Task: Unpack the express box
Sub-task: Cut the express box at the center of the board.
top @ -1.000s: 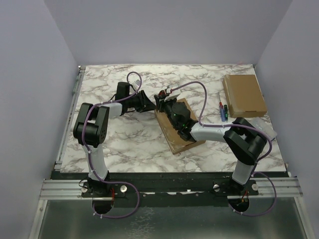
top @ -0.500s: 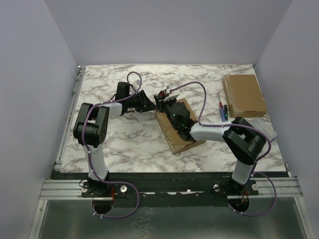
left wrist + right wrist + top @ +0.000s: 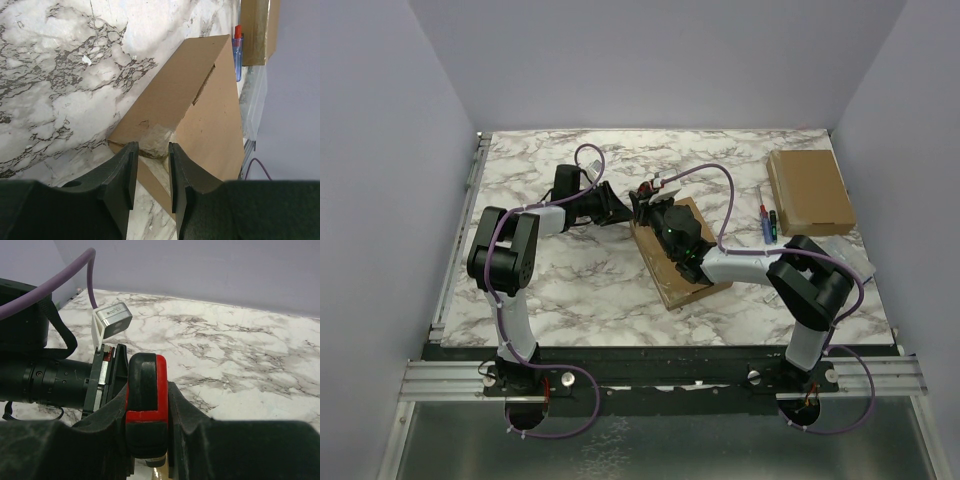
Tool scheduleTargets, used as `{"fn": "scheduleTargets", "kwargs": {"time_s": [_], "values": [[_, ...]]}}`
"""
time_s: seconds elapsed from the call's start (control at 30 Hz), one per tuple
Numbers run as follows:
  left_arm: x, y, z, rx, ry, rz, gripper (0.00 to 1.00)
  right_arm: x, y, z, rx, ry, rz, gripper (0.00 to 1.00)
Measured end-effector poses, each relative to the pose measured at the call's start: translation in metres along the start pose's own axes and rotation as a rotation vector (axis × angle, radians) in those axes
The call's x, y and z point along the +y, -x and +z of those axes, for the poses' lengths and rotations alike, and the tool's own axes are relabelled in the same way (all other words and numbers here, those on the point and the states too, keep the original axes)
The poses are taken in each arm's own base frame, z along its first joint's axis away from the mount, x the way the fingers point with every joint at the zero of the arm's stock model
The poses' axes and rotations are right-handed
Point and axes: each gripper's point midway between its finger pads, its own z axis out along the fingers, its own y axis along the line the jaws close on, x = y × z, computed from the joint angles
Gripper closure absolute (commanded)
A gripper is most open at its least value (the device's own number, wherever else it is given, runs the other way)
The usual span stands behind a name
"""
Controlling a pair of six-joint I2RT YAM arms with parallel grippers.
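The brown cardboard express box point(image 3: 672, 283) lies flat in the middle of the marble table; it also shows in the left wrist view point(image 3: 200, 95), with clear tape at its near corner. My left gripper point(image 3: 624, 213) is at the box's far left corner. Its jaws point(image 3: 152, 147) stand a little apart with nothing between them, their tips just short of the taped corner. My right gripper point(image 3: 648, 203) is over the box's far end, shut on a red and black cutter point(image 3: 146, 385) held upright. The cutter's blade end is hidden below the fingers.
A second flat cardboard box point(image 3: 810, 190) lies at the back right, with blue and red pens point(image 3: 766, 222) beside it; they also show in the left wrist view point(image 3: 237, 52). The left arm's wrist and camera point(image 3: 114, 320) are close by the right gripper.
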Motion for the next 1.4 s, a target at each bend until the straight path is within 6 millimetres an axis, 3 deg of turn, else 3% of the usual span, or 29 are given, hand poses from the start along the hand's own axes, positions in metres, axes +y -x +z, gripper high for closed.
{"fn": "scheduleTargets", "kwargs": {"time_s": [1.4], "values": [[0.000,0.000,0.000,0.007,0.005,-0.007,0.67,-0.018,-0.005,-0.013,0.057,-0.112,0.116,1.00]]}}
